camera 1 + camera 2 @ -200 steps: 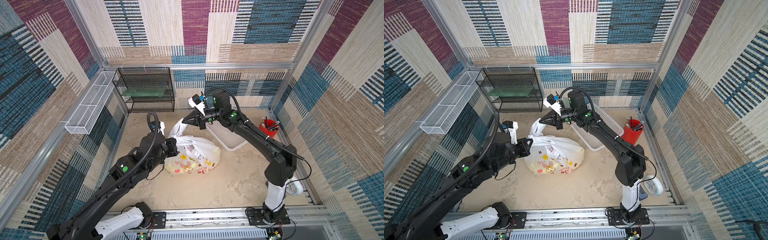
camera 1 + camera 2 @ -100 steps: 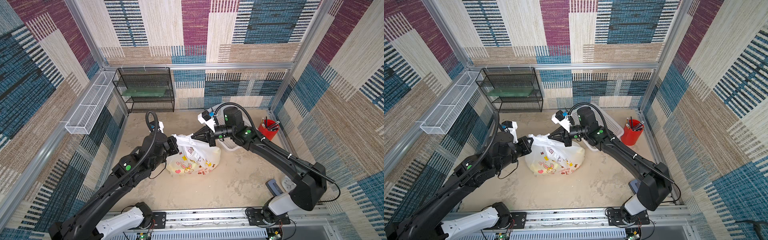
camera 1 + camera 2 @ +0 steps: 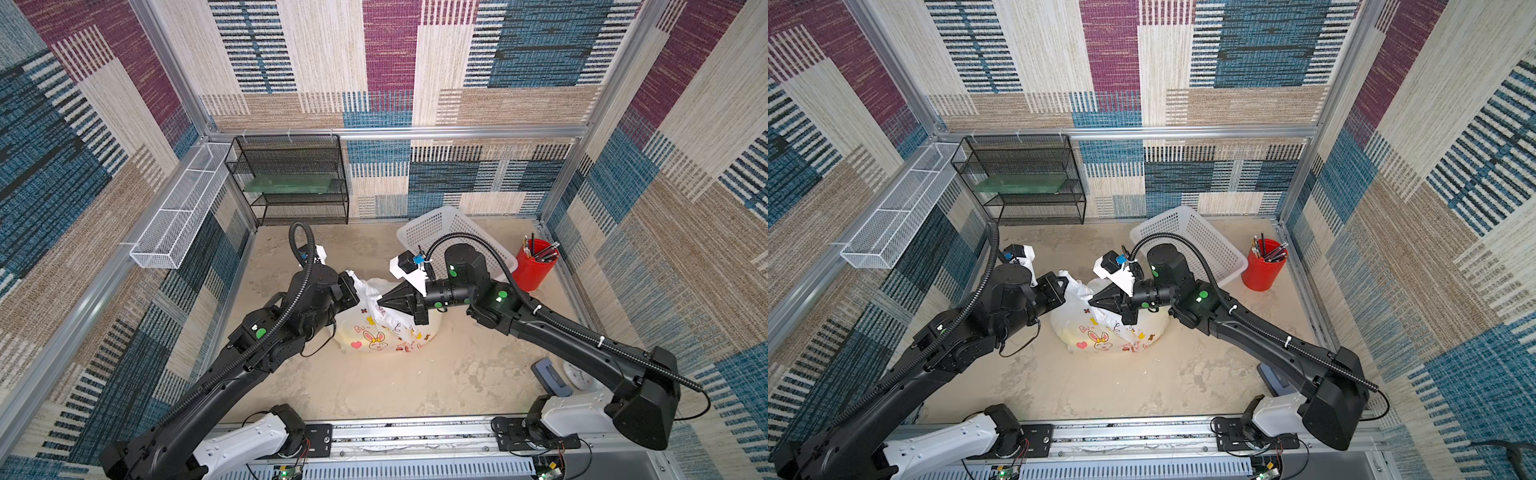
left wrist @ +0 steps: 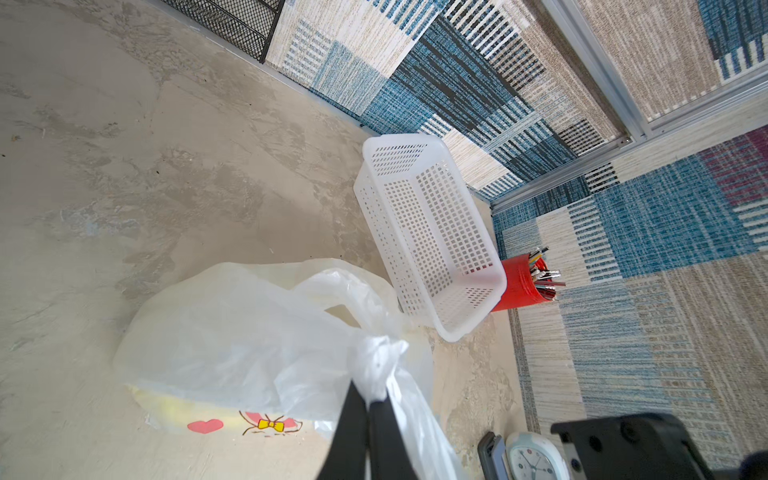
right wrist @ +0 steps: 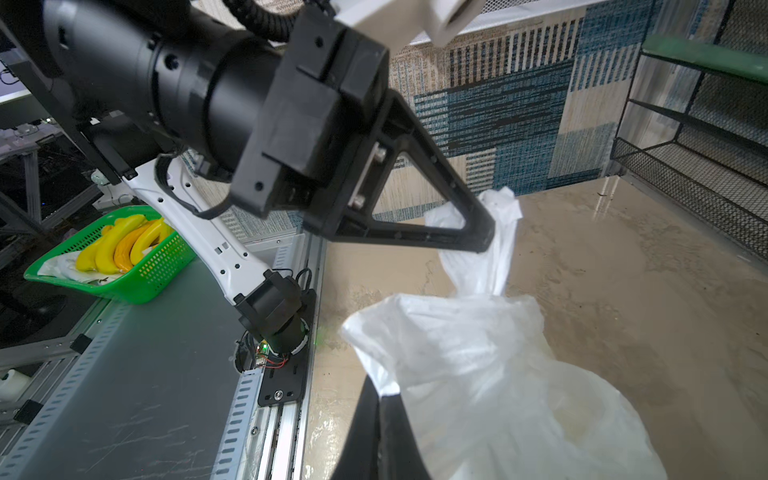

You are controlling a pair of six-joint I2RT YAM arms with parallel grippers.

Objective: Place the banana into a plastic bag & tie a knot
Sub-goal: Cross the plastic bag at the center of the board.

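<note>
The white plastic bag [image 3: 386,332] [image 3: 1113,332] with cartoon prints lies on the floor between my arms. My left gripper [image 3: 354,286] [image 3: 1065,282] [image 4: 372,395] is shut on a bunched handle of it. The right gripper [image 3: 380,303] [image 3: 1094,301] [image 5: 384,392] is shut on another fold at the bag's top, close beside the left. In the right wrist view the pinched handle [image 5: 490,216] narrows to a twisted neck [image 5: 478,282]; I cannot tell whether that is a knot. The banana is hidden; only pale yellow [image 4: 178,403] shows through the bag wall.
A white perforated basket [image 3: 453,237] [image 4: 428,232] and a red pencil cup [image 3: 534,266] stand behind the right arm. A black wire shelf [image 3: 291,178] fills the back left corner. A clock [image 4: 532,457] lies at the front right. Outside the cell, a green basket [image 5: 112,257] holds bananas.
My right gripper has come forward and down from the back, carrying its handle to the bag's top beside the left gripper. The stretched handle has collapsed. The left gripper barely moved.
</note>
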